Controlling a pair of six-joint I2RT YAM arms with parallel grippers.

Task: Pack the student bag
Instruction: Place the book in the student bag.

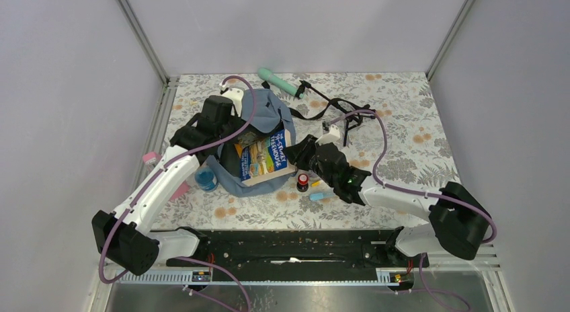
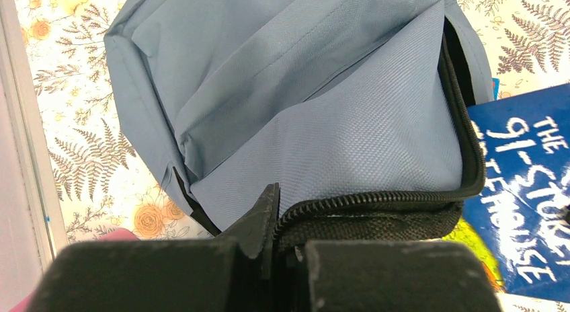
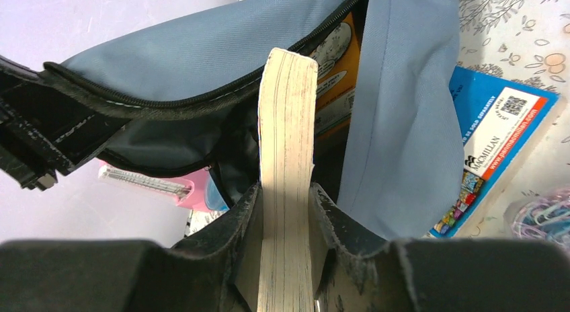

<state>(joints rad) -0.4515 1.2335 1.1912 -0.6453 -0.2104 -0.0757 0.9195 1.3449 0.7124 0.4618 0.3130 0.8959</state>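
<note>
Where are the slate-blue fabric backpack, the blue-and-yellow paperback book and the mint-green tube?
slate-blue fabric backpack (image 1: 272, 115), top view, upper flap
blue-and-yellow paperback book (image 1: 265, 156), top view, front cover
mint-green tube (image 1: 277, 81), top view, middle

I see the bag (image 2: 322, 110) as matt woven cloth, its zip (image 2: 376, 199) edged in coarse black tape. The book (image 3: 288, 157) shows rough cream paper edges; its cover (image 2: 531, 191) looks smooth and printed. The right gripper (image 3: 287, 194) has scuffed matt black fingers (image 3: 339, 221).
</note>
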